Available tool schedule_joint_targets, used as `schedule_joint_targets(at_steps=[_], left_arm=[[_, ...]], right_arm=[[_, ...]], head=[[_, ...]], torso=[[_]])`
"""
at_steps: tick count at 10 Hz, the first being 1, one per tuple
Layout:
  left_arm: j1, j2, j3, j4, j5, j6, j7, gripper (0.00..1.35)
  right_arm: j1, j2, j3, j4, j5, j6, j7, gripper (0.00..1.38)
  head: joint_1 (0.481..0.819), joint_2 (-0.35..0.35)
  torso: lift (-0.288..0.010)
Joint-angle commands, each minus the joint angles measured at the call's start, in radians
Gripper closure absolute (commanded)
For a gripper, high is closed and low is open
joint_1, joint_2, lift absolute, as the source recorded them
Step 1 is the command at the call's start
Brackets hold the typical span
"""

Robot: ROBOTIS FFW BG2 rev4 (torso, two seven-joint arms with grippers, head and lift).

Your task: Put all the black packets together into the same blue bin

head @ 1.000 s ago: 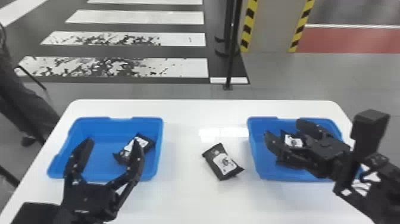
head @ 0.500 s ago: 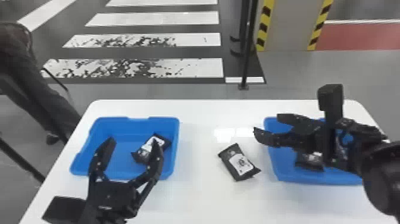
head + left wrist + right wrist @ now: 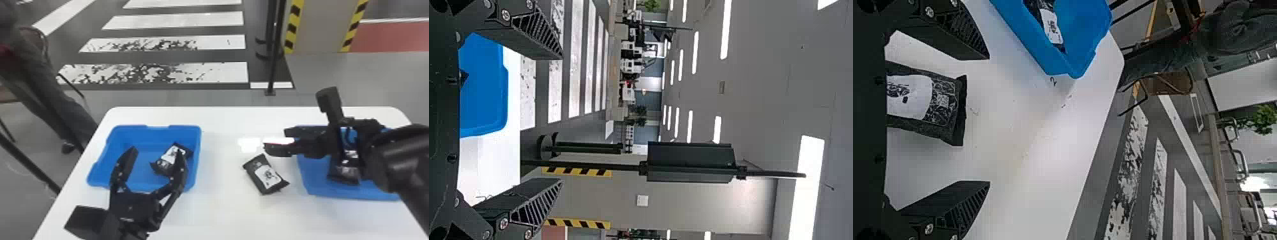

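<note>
Here we are, right pincer [image 3: 277, 140] hanging in the air by the far end of the loose black packet [image 3: 263, 174], fingers wide apart, nothing between them on contact. That packet lies flat and askew on the white tabletop [image 3: 223, 210], between the two bins. A second black packet [image 3: 169, 158] leans in the left blue bin [image 3: 174, 127], and at least one more, a glossy black packet [image 3: 344, 175], sits in the right blue bin [image 3: 335, 192], under my right arm. So it's a split field, the job unfinished, and I judge the loose one comes next.

Now the danger! Close too high and I skim the wrapper; close off-centre and, with the packet lying at a slant, I pinch a corner and it swivels or skids away. Squeeze too hard and the soft pouch could buckle and slip out. My right forearm spans the right bin, so dip the elbow carelessly and I clip the rim or shove the bin along.

And over on the left, the left pincer [image 3: 156, 151], fingers spread and empty, hangs above the near side of its bin. Swing the right one across for a drop there and the two could knock together, spilling the load.
</note>
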Motion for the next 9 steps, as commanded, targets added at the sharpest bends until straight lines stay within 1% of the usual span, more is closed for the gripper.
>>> schedule_joint_targets(at_steps=[1, 2, 4, 6, 9], left_arm=[[0.000, 0.000, 0.000, 0.001, 0.001, 0.003, 0.000, 0.17], [-0.005, 0.000, -0.002, 0.004, 0.003, 0.003, 0.000, 0.17], [-0.005, 0.000, -0.002, 0.006, 0.005, 0.005, 0.000, 0.17], [-0.010, 0.000, -0.006, 0.009, 0.007, 0.008, 0.000, 0.17], [-0.012, 0.000, -0.008, 0.014, 0.015, 0.010, 0.000, 0.17]], right_arm=[[-0.060, 0.000, 0.058, 0.071, -0.001, 0.029, 0.023, 0.13], [-0.087, 0.002, 0.094, 0.100, 0.001, 0.046, 0.034, 0.13], [-0.102, 0.003, 0.129, 0.076, 0.009, 0.115, 0.038, 0.13], [-0.139, 0.005, 0.185, 0.093, 0.017, 0.177, 0.057, 0.13], [-0.148, 0.006, 0.195, 0.095, 0.044, 0.231, 0.058, 0.13]], head=[[0.695, 0.105], [0.695, 0.113], [0.695, 0.129], [0.695, 0.139], [0.695, 0.148]], torso=[[-0.110], [-0.110], [-0.110], [-0.110], [-0.110]])
